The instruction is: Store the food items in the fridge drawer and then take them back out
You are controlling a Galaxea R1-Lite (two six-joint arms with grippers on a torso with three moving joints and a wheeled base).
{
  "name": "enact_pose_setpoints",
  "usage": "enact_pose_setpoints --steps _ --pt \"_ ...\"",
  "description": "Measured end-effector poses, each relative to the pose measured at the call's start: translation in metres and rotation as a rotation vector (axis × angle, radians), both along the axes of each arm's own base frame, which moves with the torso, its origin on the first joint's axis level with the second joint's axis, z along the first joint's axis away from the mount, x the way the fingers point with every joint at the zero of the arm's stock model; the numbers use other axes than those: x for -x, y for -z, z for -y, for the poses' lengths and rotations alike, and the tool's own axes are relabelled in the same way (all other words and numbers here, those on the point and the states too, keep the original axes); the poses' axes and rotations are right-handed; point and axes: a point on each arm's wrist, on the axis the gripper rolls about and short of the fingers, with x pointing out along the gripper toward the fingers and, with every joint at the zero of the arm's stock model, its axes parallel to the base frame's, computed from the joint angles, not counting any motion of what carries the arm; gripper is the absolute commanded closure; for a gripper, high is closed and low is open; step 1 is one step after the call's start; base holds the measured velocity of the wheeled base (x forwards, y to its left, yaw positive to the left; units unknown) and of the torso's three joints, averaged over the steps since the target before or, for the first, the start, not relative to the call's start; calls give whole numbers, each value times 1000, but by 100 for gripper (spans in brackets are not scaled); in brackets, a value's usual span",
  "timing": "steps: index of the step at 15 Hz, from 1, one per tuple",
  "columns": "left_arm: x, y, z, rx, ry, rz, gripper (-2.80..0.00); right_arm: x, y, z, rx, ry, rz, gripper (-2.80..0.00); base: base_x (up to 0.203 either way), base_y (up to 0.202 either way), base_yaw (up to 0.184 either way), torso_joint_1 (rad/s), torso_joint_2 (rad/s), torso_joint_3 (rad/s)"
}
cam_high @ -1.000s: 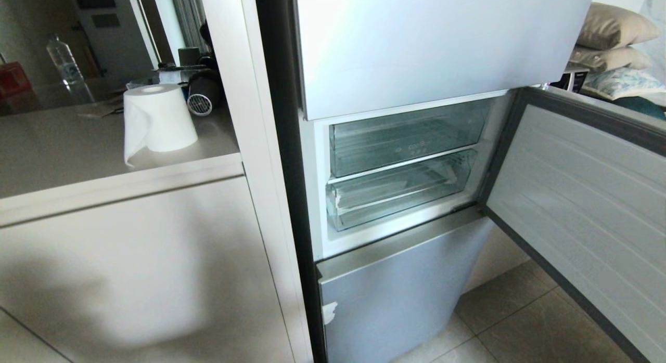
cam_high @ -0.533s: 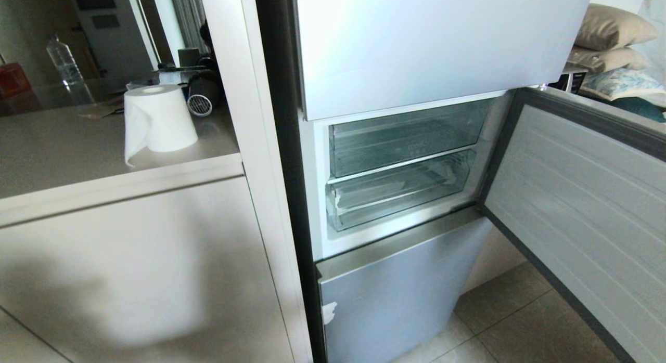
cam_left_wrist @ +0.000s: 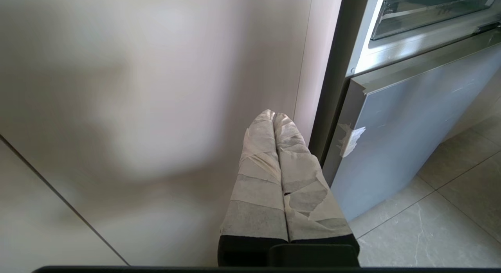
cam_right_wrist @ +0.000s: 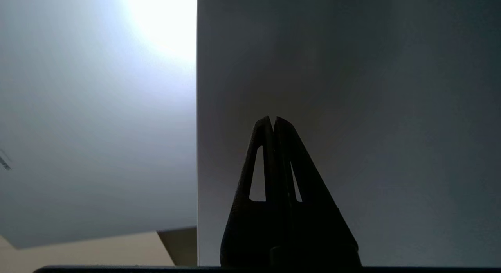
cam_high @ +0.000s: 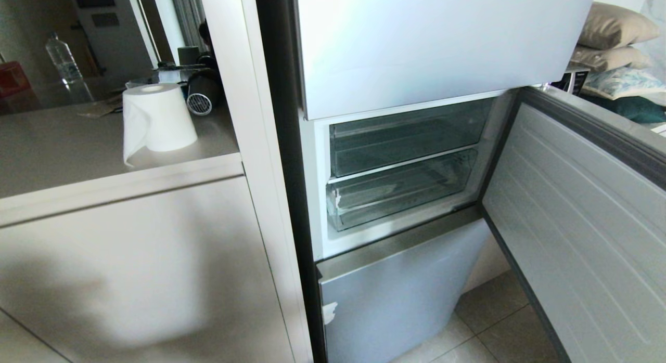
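**Inspector:** At centre of the head view, found the fridge drawer (cam_high: 398, 196), the lower of two clear bins, pushed fully in beneath the upper clear bin (cam_high: 408, 139). Noted a thick clear front lip and a white scrap at its left corner. Could not make out any contents through the glare.

**Clerk:** Recorded. And the doors?

**Inspector:** Found the middle door (cam_high: 583, 222) swung wide open across the right of the frame, ribbed inner face showing. Found the upper door (cam_high: 432, 40) shut across the top. Found the lower door (cam_high: 395, 295) shut at bottom centre, with a torn white tape scrap (cam_high: 329, 312) near its left edge.

**Clerk:** Report on the left pincer.

**Inspector:** Seen in the left wrist view only. Found the left pincer (cam_left_wrist: 274, 116) closed tight, tape-wrapped fingers (cam_left_wrist: 258, 179) pressed together, gripping nothing. Hangs before the beige cabinet front (cam_left_wrist: 117, 108), just beside the lower door and above the tiled floor (cam_left_wrist: 450, 210).

**Clerk:** And the right pincer?

**Inspector:** Seen in the right wrist view only. Found the right pincer (cam_right_wrist: 273, 118) likewise closed, tips meeting, holding nothing, dark against a flat grey panel (cam_right_wrist: 352, 89). Cannot tell which panel.

**Clerk:** Anything further?

**Inspector:** At upper left of the head view, logged a white paper roll (cam_high: 156, 118) standing on the bench (cam_high: 62, 144), with a water bottle (cam_high: 61, 56) farther back toward the corner. At upper right, logged stacked pillows (cam_high: 611, 25).
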Motion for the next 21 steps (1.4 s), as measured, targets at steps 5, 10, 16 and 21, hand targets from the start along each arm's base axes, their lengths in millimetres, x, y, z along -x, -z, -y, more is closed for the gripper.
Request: enact_pose_setpoints --steps 5,10,16,21 --pt "0 0 0 0 0 0 0 -60 0 -74 64 -232 28 0 0 0 0 0 0 0" --pt "0 0 0 0 0 0 0 -104 2 -174 261 -393 117 0 0 0 0 0 0 0" --pt "0 0 0 0 0 0 0 -171 8 -270 613 -327 187 0 0 0 0 0 0 0" --pt "0 0 0 0 0 0 0 -231 18 -296 693 -304 235 0 0 0 0 0 0 0"
